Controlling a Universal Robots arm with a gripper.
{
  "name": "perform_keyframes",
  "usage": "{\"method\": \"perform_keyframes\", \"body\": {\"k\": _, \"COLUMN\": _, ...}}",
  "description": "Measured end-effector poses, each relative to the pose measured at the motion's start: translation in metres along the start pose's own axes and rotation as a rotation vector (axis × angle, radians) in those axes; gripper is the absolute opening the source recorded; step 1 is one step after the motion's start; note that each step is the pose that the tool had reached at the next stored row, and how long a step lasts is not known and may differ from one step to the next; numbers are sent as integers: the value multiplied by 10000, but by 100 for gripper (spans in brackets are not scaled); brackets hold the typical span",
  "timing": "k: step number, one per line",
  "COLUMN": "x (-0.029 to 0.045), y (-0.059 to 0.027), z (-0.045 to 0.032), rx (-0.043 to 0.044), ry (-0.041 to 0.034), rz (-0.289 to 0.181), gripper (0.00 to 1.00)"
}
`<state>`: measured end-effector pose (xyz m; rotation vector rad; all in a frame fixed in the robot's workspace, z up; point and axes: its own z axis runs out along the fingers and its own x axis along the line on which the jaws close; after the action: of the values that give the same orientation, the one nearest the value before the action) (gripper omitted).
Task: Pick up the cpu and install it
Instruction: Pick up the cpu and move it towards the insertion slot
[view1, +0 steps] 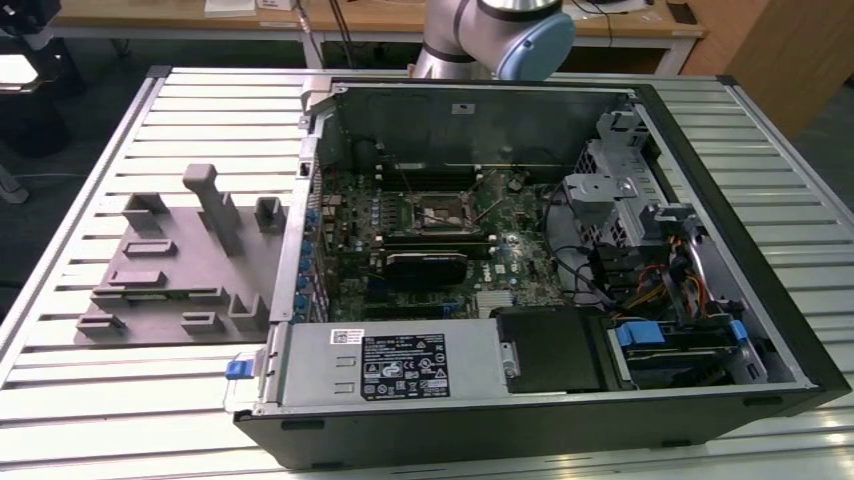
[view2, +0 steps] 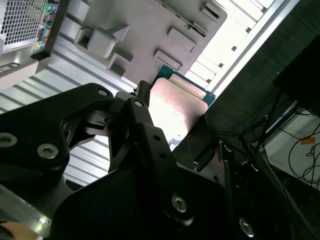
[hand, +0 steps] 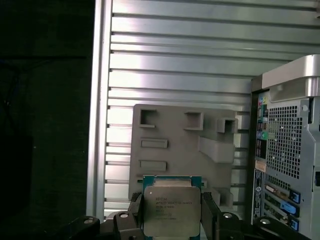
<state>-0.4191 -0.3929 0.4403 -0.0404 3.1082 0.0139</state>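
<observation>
**A:** cpu (hand: 172, 207) is pinched by its side edges in the tool (hand: 171, 220), hanging above the tray (hand: 175, 145) near the tabletop (hand: 175, 60) edge.

**B:** thin grip tho, I'd guess it could slip or tilt. Case (hand: 287, 150) wall's well off to the side. Open room's over the bare tabletop.
</observation>
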Motion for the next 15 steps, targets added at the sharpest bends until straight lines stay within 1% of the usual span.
{"method": "perform_keyframes", "body": {"k": 15, "x": -406, "y": -7, "z": 13, "rx": 1, "ry": 1, "rz": 1, "gripper": 55}}
